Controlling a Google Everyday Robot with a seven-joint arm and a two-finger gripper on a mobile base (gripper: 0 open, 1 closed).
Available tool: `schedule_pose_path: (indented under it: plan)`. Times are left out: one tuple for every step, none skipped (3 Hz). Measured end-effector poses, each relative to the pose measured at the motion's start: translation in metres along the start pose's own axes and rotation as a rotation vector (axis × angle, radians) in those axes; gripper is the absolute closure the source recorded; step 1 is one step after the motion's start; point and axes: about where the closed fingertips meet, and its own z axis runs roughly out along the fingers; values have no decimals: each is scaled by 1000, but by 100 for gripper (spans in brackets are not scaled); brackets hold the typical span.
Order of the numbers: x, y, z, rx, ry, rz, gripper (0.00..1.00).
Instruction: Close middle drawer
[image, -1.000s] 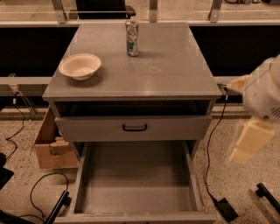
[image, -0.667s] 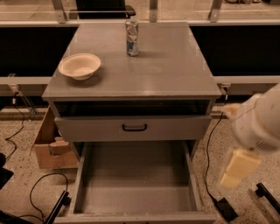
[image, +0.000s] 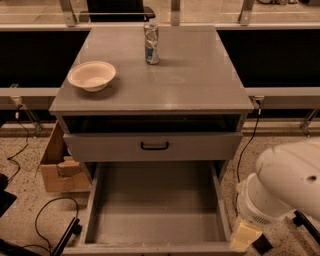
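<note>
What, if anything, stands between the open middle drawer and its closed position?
Nothing visible does. The middle drawer holds no objects, and nothing shows in the cabinet opening behind it. The end effector is outside the drawer, near its front right corner.

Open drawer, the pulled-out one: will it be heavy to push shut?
Probably not: the middle drawer looks empty, so it is likely light. Its walls look rigid, so it should slide straight rather than bend. The gripper hangs beside its front corner, at the lower right of the view.

The grey middle drawer (image: 155, 200) stands pulled far out, end effector (image: 246, 235) beside its front right corner.
</note>
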Motion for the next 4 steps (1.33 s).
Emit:
schedule_pose_path:
  plan:
    - [18, 27, 61, -68, 35, 52, 41]
    - [33, 55, 108, -129, 32, 126, 65]
    - [34, 57, 112, -134, 29, 132, 88]
    - [33, 58, 112, -132, 31, 130, 100]
